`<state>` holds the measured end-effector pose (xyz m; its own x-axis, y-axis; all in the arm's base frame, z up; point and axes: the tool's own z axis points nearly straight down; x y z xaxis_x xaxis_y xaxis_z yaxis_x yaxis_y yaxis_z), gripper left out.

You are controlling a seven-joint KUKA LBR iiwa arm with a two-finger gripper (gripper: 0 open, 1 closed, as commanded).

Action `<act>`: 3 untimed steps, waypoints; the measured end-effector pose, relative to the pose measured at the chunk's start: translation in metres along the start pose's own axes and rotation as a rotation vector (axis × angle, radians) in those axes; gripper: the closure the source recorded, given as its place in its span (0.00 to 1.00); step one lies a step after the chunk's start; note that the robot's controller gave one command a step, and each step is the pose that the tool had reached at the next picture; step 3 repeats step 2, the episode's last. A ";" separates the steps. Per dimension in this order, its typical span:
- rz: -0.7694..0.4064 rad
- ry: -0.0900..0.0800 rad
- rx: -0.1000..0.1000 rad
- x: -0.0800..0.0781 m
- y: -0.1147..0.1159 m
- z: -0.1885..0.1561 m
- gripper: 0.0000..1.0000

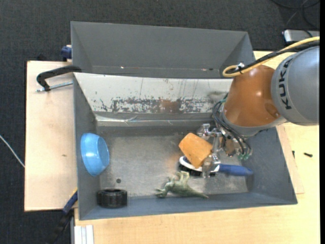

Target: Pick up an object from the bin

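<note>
Toward the bin's (152, 50) front right, the gripper (210, 165) sits against an orange block (194, 147), though whether clenched or released cannot be told.

This looks like a robotics lab or test cell, not a home or shop. An industrial arm (299, 88) marked KUKA, with an orange cover (251, 98) on its wrist and a yellow cable (234, 68) strung along it, reaches into a grey metal bin (152, 50) whose back wall is scratched and worn. The bin sits above dark carpet (152, 4) and holds an unrelated handful of small things: a blue bowl (94, 153), a black ring (111, 198), a green toy (180, 187) and an orange block (195, 147).
</note>
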<state>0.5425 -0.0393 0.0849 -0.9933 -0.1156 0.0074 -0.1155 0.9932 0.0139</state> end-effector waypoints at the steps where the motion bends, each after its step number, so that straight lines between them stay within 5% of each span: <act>1: 0.219 -0.019 0.010 0.006 0.050 -0.093 1.00; 2: 0.253 -0.023 0.011 -0.004 0.053 -0.172 1.00; 3: 0.253 -0.023 0.011 -0.004 0.053 -0.172 1.00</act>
